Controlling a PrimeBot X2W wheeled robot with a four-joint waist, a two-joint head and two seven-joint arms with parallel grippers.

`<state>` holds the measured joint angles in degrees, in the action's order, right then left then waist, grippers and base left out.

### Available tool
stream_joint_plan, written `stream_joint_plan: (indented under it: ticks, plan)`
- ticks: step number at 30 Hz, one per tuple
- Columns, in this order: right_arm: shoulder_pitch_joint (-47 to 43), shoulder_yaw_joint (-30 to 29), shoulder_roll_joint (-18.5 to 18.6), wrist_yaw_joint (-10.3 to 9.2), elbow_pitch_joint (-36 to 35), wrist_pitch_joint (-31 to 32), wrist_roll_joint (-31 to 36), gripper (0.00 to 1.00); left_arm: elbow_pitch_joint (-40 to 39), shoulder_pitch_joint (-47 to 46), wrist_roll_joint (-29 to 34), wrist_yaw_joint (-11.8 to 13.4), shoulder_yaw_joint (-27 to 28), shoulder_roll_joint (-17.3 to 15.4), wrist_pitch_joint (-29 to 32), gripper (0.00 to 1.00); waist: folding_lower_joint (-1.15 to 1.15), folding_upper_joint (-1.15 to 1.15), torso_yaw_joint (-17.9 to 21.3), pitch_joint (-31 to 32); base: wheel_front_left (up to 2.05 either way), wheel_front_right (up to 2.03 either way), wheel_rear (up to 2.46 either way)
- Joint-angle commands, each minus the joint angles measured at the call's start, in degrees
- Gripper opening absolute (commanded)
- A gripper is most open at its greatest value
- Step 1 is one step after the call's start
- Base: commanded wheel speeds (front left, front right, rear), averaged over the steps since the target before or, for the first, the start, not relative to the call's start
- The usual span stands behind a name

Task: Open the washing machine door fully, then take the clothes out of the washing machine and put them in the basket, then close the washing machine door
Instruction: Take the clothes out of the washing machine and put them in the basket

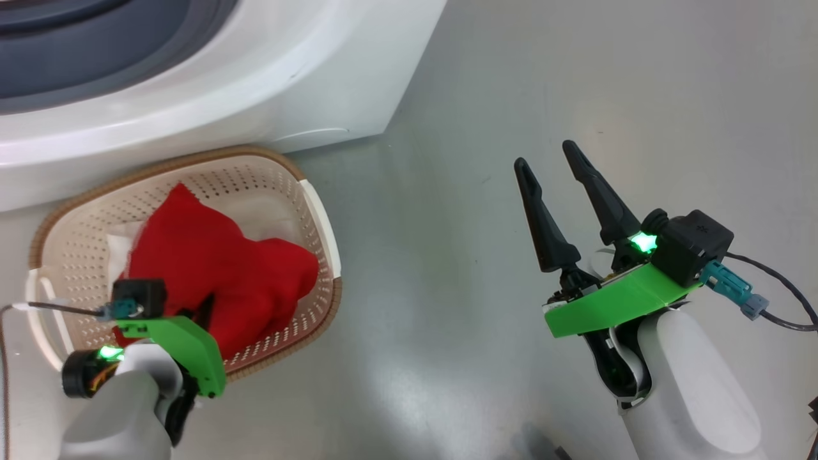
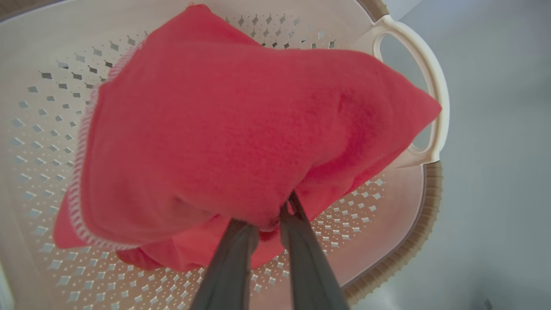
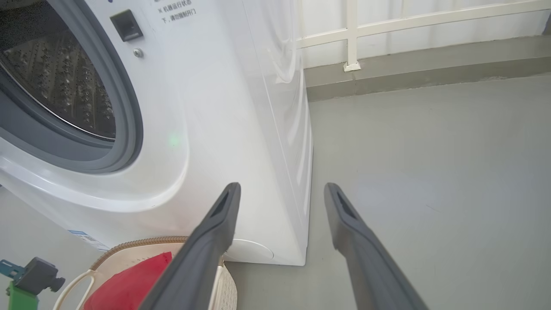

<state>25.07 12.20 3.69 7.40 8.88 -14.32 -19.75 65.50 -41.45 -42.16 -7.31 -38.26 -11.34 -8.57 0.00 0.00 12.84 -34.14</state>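
The red clothes (image 1: 217, 268) hang bunched over the cream basket (image 1: 192, 158), which stands on the floor in front of the washing machine (image 1: 287, 76). My left gripper (image 2: 277, 211) is shut on a fold of the red cloth (image 2: 224, 129), just above the basket's perforated bottom (image 2: 38, 142). A white cloth piece (image 1: 121, 246) lies under the red one. To the right, over bare floor, my right gripper (image 1: 544, 155) is open and holds nothing. In the right wrist view the right gripper (image 3: 282, 187) points at the washer's corner (image 3: 241, 129), and the steel drum (image 3: 56, 77) shows through the uncovered opening. The washing machine door is out of view.
Grey floor (image 1: 447, 223) spreads to the right of the washer and basket. A white railing (image 3: 351, 34) and a low kerb run along the back. A cable (image 1: 779, 300) trails from my right wrist. The basket's handle (image 2: 430, 86) faces the open floor.
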Motion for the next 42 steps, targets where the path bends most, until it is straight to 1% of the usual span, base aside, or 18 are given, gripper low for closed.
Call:
stream_joint_plan:
  ticks: [1, 3, 4, 5, 6, 7, 11, 18, 24, 28, 31, 34, 37, 42]
  plan:
    - [0.1, 1.3, -0.5, 0.09, -1.4, -0.7, 0.6, 1.0, 0.7, -1.0, -0.6, -0.2, 0.8, -2.2, 0.1, 0.0, 0.0, 0.0, 0.6, -0.7, 0.0, 0.0, 0.0]
    - [0.3, 1.4, -0.6, 0.09, -1.4, -0.7, 0.6, 1.0, 1.6, -1.6, -1.1, -0.2, 0.3, -2.4, -0.1, 0.0, 0.0, 0.0, 0.9, -1.0, 0.0, 0.0, 0.0]
    - [0.4, 1.4, -0.6, 0.09, -1.3, -0.7, 0.6, 1.0, 1.9, -1.8, -1.5, -0.2, 0.2, -2.3, -0.2, 0.1, 0.0, 0.0, 1.0, -1.1, 0.0, 0.0, 0.0]
    - [0.4, 1.4, -0.6, 0.09, -1.3, -0.7, 0.6, 1.0, 2.1, -2.0, -2.0, -0.2, 0.1, -2.3, -0.4, 0.44, 0.0, 0.0, 1.0, -1.2, 0.0, 0.0, 0.0]
    - [0.4, 1.2, -0.6, 0.09, -1.4, -0.7, 0.7, 1.0, 2.2, -2.2, -2.3, -0.2, 0.0, -2.4, -0.8, 0.95, 0.0, 0.0, 1.0, -1.3, 0.0, 0.0, 0.0]
    - [0.4, 1.1, -0.7, 0.09, -1.4, -0.7, 0.8, 1.0, 2.2, -2.3, -2.5, -0.2, -0.3, -2.4, -1.0, 1.0, 0.0, 0.0, 0.9, -1.3, 0.0, 0.0, 0.0]
    - [0.1, 0.3, -0.7, 0.09, -1.3, -0.7, 1.2, 1.0, 1.7, -2.5, -3.4, -0.2, -2.0, -2.6, -1.7, 1.0, 0.0, 0.0, 0.1, -1.1, 0.0, 0.0, 0.0]
    - [0.6, 0.9, -0.7, 0.09, -0.5, -0.7, 1.1, 1.0, -0.1, -1.8, -5.5, -0.2, -4.1, -2.9, -3.4, 1.0, 0.0, 0.0, -1.6, 0.6, 0.0, 0.0, 0.0]
    - [0.4, 1.2, -0.6, 0.09, 0.3, -0.7, 0.9, 1.0, -3.8, 0.1, -8.0, -0.2, -5.3, -4.6, -5.7, 1.0, 0.0, 0.0, -2.7, 3.0, 0.0, 0.0, 0.0]
    - [-0.2, 1.3, -0.4, 0.09, 0.8, -0.7, 0.6, 1.0, -7.3, 1.8, -9.6, -0.2, -4.5, -6.4, -6.3, 1.0, 0.0, 0.0, -3.2, 4.8, 0.0, 0.0, 0.0]
    - [-0.8, 1.4, -0.2, 0.09, 1.0, -0.7, 0.4, 1.0, -11.4, 2.8, -9.0, -0.2, -1.6, -8.2, -6.4, 1.0, 0.0, 0.0, -3.7, 6.5, 0.0, 0.0, 0.0]
    - [-1.3, 1.3, 0.2, 0.09, 1.3, -0.7, 0.1, 1.0, -15.3, 4.6, -6.7, -0.2, 2.1, -9.3, -6.4, 1.0, 0.0, 0.0, -4.2, 8.2, 0.0, 0.0, 0.0]
    - [-1.9, 1.5, 0.6, 0.09, 1.6, -0.7, -0.3, 1.0, -19.4, 6.6, -3.0, 0.9, 5.5, -10.3, -6.4, 1.0, 0.0, 0.0, -4.7, 9.9, 0.0, 0.0, 0.0]
    - [-2.7, 1.4, 1.1, 0.09, 2.1, -0.7, -0.8, 1.0, -27.3, 10.4, 1.7, 2.5, 10.8, -10.8, -6.4, 1.0, 0.0, 0.0, -5.6, 12.3, 0.0, 0.0, 0.0]
